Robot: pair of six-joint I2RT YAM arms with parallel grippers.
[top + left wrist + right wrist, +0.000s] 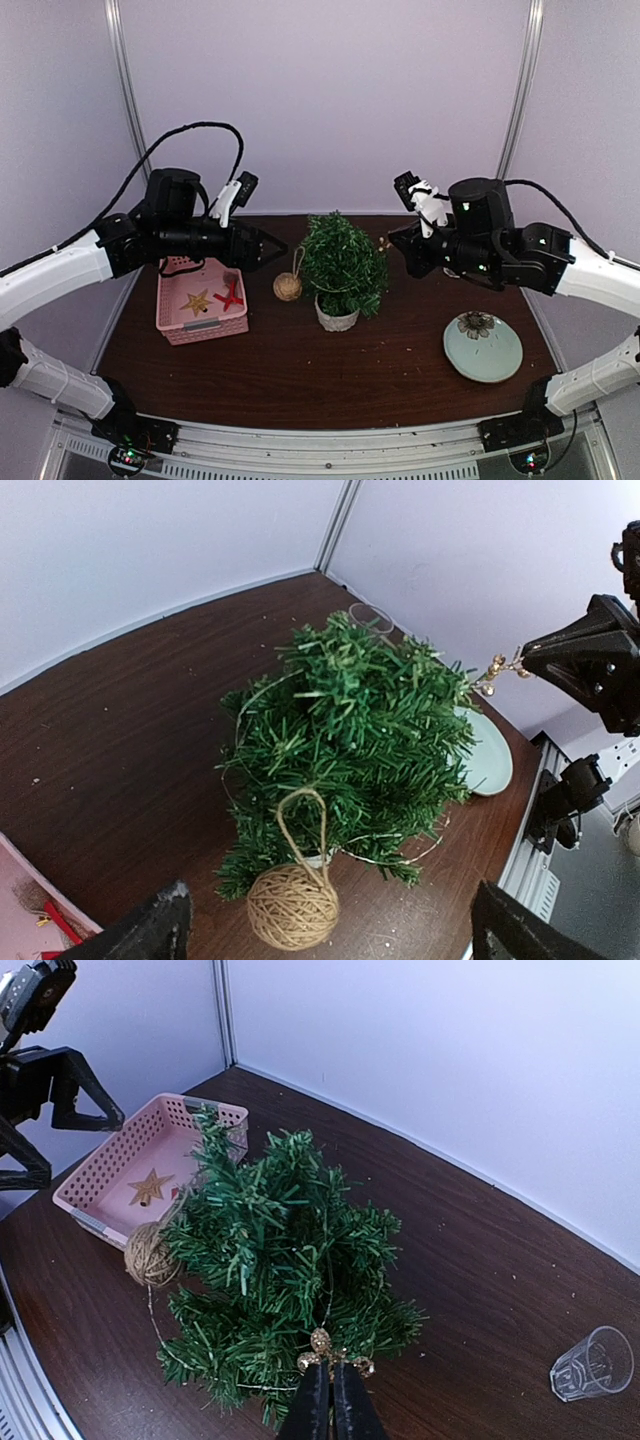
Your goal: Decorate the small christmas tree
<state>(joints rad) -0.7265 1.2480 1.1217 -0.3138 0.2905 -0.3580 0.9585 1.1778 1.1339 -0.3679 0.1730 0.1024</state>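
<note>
Dark green small christmas tree [343,262] in a white pot [337,318]; gold ornament [322,1343]; tan twine ball [287,288]; pink basket [230,325] patterned with holes, gold star [195,300] and red piece [230,297] inside; pale green plate [495,360] with dark flower motif; dark brown worktop [380,375]

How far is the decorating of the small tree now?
Looks done: a brown twine ball sits against the small green christmas tree. In hand: the right end effector grips a small gold ornament by the foliage. Remaining: a gold star and red piece in the pink perforated basket.
</note>
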